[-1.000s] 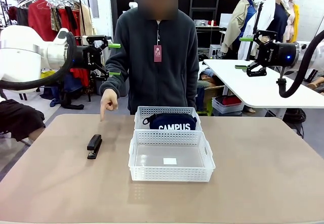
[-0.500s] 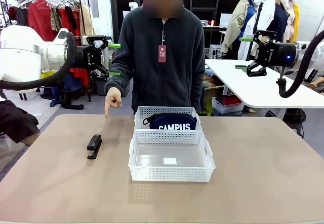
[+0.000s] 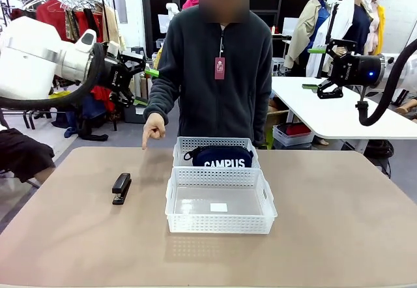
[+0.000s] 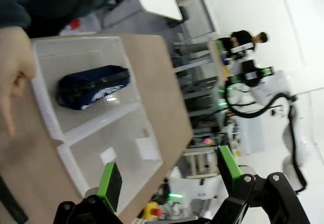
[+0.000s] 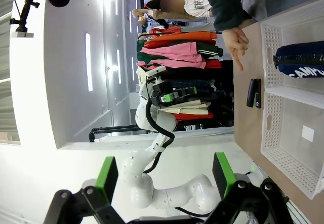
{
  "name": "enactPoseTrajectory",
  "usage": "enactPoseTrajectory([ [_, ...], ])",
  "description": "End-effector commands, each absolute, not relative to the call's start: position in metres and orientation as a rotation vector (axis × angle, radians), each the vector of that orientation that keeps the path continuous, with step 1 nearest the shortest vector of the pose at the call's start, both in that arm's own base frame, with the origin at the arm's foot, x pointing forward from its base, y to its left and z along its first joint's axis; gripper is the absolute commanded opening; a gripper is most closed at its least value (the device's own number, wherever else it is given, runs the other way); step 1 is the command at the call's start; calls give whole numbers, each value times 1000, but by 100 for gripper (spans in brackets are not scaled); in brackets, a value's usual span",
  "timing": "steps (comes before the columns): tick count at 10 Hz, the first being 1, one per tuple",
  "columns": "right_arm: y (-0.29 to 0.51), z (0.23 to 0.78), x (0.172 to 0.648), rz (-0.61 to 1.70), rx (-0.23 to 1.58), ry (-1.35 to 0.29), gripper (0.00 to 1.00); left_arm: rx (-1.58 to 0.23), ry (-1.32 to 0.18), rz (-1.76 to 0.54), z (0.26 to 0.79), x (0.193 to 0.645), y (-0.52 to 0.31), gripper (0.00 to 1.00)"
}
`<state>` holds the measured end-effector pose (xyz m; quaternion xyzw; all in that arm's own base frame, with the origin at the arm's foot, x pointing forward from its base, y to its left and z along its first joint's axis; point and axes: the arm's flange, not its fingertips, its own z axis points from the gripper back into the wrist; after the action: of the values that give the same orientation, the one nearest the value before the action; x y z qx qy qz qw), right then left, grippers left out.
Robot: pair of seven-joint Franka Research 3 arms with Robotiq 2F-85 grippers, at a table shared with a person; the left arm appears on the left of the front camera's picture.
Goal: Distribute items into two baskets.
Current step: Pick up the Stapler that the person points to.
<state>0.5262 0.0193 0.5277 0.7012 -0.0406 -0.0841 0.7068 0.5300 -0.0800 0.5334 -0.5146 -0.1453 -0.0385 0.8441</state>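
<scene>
Left gripper [image 3: 146,87] high at left, beside person's sleeve, fingers spread, empty. Stapler [image 3: 121,188] flat on table [image 3: 339,223], left of baskets. Person's hand [image 3: 154,129] points down, index finger out, above table's far edge, between stapler and far basket [image 3: 215,143]. Pouch [image 3: 222,156] lies inside far basket. Near basket [image 3: 220,219] touches it in front, white label on its floor. Right gripper [image 3: 313,68] high at right, fingers spread, empty.

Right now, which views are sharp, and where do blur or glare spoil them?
Front view: sharp, evenly lit; the near basket casts a soft shadow on the table. Left wrist view: tilted, the person's hand blurred, the pouch lettering smeared. Right wrist view: rolled sideways, the wall washed out by glare.
</scene>
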Motion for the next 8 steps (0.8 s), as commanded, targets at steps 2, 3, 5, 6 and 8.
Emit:
enactPoseTrajectory([
  [2, 20, 529, 524, -204, 1568, -103, 100, -736, -357, -130, 530, 525, -93, 100],
  [3, 20, 529, 524, -204, 1568, -103, 100, -661, -324, -148, 524, 524, -96, 100],
  [5, 20, 529, 524, -204, 1568, -103, 100, -523, -304, -132, 512, 529, -96, 100],
  [6, 20, 529, 524, -204, 1568, -103, 100, -443, -281, -148, 509, 531, -90, 100],
  [8, 20, 529, 524, -204, 1568, -103, 100, -280, -228, -188, 495, 530, -94, 100],
])
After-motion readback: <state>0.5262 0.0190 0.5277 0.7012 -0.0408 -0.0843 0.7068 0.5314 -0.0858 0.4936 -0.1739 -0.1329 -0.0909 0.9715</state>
